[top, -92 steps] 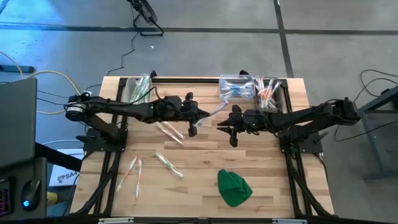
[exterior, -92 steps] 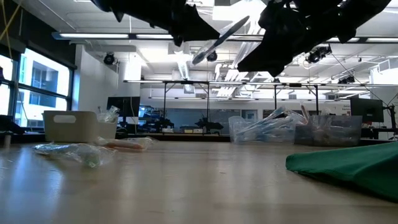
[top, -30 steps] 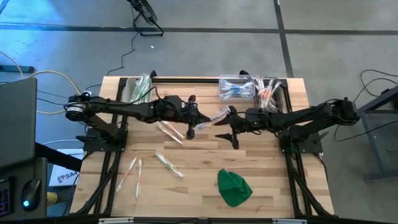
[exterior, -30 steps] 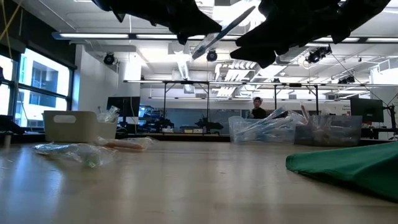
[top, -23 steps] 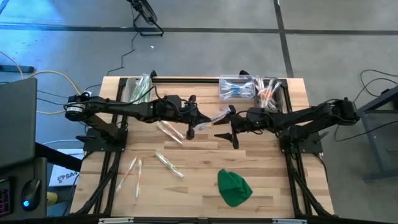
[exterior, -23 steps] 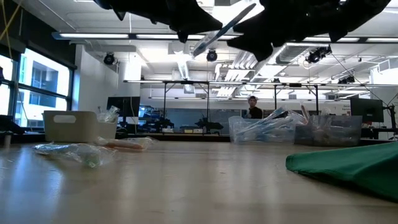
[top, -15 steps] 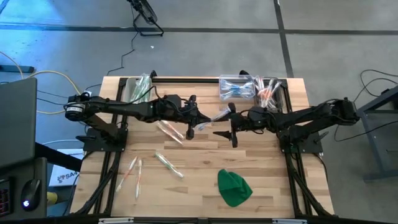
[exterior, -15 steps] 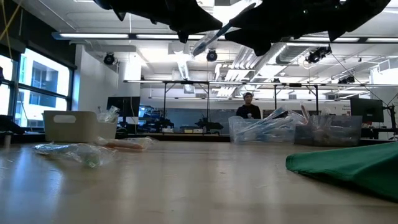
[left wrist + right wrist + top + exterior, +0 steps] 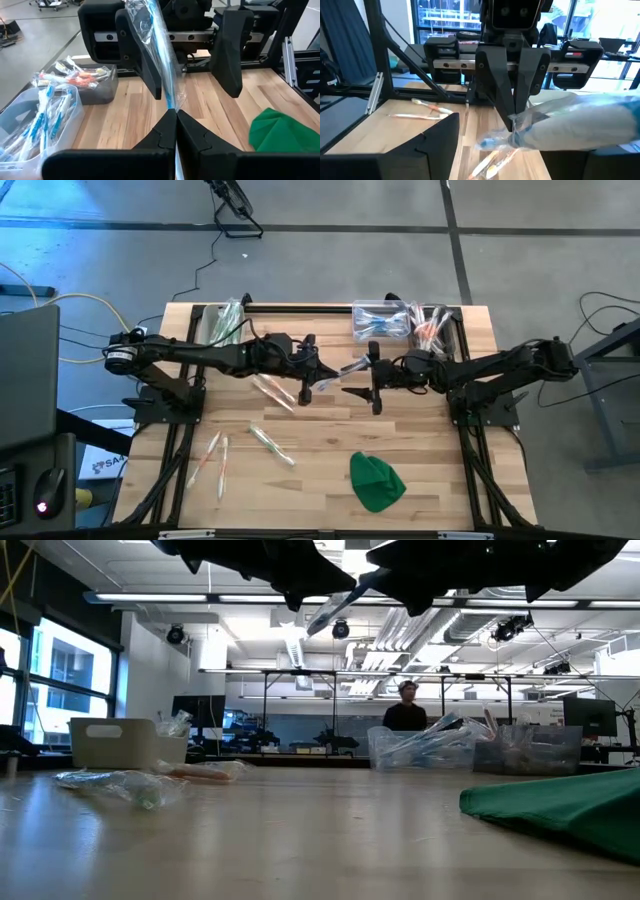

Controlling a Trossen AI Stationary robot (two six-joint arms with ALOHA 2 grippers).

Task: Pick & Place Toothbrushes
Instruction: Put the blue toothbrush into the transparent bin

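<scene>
Left hand (image 9: pixel 306 378) is clamped on one end of a wrapped blue toothbrush (image 9: pixel 350 367), held above the middle of the surface (image 9: pixel 320 450). Right hand (image 9: pixel 362 378), at its 3 o'clock, has fingers spread apart around the other end. Loose toothbrushes (image 9: pixel 212 458) lie toward 7 o'clock; a green cloth (image 9: pixel 376 480) lies toward 5 o'clock.

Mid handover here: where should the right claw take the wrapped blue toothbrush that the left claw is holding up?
Grip the free end of the wrapped blue toothbrush, the part sticking out past the left claw, which is shut on its other end. Come straight along its length from the right arm's side: the right claw is open with the brush already between its fingers, so closing there should hold.
</scene>
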